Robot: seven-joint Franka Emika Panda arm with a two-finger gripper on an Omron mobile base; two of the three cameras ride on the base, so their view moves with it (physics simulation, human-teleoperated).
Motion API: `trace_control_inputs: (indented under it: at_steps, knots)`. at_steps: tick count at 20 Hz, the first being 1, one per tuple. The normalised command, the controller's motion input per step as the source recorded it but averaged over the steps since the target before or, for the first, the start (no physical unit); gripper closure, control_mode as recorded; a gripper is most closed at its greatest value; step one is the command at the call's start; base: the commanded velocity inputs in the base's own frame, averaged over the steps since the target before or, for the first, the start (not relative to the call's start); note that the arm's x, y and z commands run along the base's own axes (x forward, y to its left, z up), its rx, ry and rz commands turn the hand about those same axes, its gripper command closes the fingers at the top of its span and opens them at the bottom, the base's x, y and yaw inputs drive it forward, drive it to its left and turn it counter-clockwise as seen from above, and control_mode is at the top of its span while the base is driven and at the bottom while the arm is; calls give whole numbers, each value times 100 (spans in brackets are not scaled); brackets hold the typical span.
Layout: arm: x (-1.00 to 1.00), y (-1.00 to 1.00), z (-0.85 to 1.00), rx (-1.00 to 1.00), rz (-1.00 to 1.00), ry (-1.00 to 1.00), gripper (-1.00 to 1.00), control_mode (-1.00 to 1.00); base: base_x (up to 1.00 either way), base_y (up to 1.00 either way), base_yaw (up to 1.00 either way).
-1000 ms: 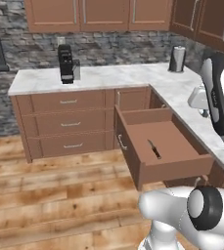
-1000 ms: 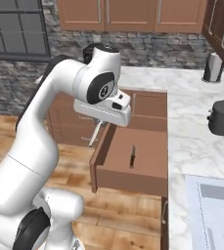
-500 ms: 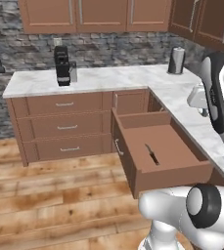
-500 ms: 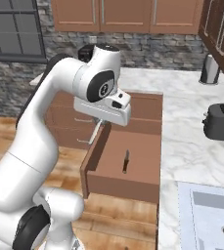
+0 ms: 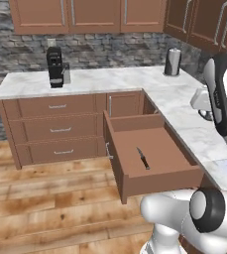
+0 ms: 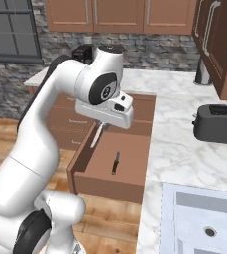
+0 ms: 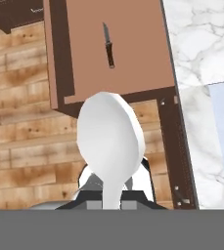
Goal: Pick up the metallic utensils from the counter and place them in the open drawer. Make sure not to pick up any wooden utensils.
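Since the earlier frames both base views had shifted as a whole, so the camera moved; the knife [image 5: 143,158] lay unchanged on the floor of the open drawer [image 5: 159,178]. Gripper [image 6: 101,127] hung over the drawer's left wall, fingers pinched on the handle of the white spoon [image 7: 110,141], bowl pointing down. Marble counter [image 6: 184,154] ran along the drawer's right side, with a toaster [image 6: 218,124] on it.

- White marble counter [image 5: 184,116] wraps an L-shaped corner above brown cabinets.
- A black coffee machine [image 5: 55,67] and a steel canister [image 5: 172,61] stand on it.
- A dark toaster [image 6: 217,123] sits near the sink [image 6: 204,218].
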Motion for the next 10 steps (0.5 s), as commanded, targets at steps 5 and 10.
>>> trace_control_inputs:
  at_steps: [5,10]
  knots:
    - [53,2,0,0,0,20,100,-100,0,0,0]
    - [96,52,-10,-2,0,30,100,-100,0,0,0]
